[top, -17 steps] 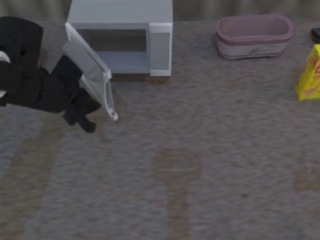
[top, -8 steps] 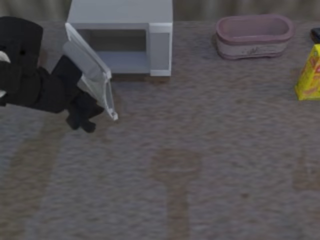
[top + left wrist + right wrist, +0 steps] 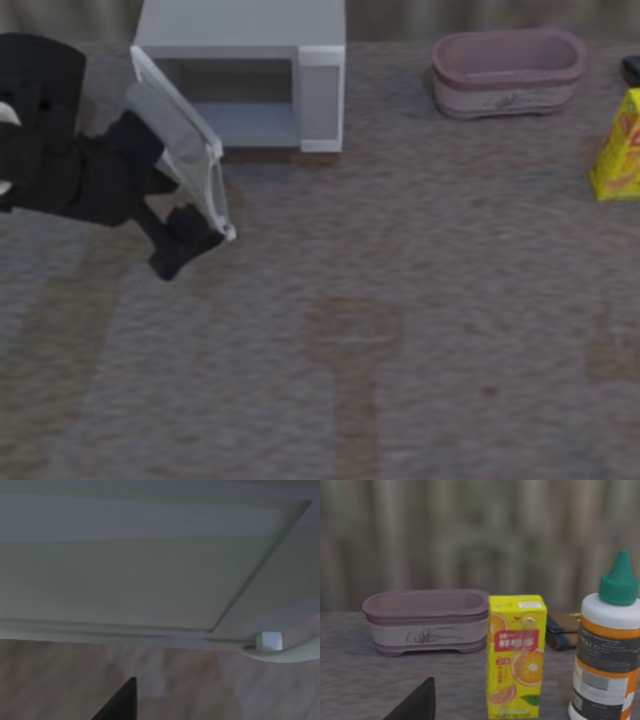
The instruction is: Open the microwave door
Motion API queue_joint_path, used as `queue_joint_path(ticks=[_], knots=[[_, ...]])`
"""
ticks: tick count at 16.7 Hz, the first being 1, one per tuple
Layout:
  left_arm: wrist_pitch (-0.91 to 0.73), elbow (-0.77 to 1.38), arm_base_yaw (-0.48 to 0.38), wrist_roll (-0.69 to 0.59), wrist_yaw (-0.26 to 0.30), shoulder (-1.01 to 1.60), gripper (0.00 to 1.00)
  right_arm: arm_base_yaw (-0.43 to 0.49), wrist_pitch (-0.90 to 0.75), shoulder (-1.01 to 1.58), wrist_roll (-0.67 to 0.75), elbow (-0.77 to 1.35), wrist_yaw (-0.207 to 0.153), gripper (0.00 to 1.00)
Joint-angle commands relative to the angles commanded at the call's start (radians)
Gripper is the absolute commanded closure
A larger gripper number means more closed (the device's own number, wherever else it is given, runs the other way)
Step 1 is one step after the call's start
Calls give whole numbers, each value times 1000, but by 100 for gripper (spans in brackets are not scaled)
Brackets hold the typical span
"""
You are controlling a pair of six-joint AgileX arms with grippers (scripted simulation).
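The white-grey microwave [image 3: 240,30] stands at the back left, its grey interior exposed. The microwave door [image 3: 180,150] is swung out toward the front left, its white handle bar [image 3: 222,205] at the free edge. My left gripper [image 3: 186,243] sits low on the left, outer side of the door, right by that free edge and touching or nearly touching it, open and empty. In the left wrist view the door panel [image 3: 125,570] fills most of the picture, with the handle end [image 3: 285,652] and one dark fingertip [image 3: 122,705] showing. My right arm is outside the top view; one fingertip [image 3: 417,705] shows, holding nothing.
A pink oval tub [image 3: 508,72] stands at the back right, with a yellow juice box [image 3: 618,148] and a dark wallet [image 3: 631,68] at the right edge. The right wrist view shows the tub [image 3: 427,620], the juice box [image 3: 516,655] and a green-capped bottle [image 3: 607,650].
My left gripper has swung right and forward, closing on the door's free edge. The door's angle looks unchanged.
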Motion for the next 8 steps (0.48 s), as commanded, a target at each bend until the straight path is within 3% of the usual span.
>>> queue_joint_path(ticks=[8], knots=[[-14, -4, -1, -3, -3, -17, 0, 0, 0, 0, 0, 0, 0, 0]])
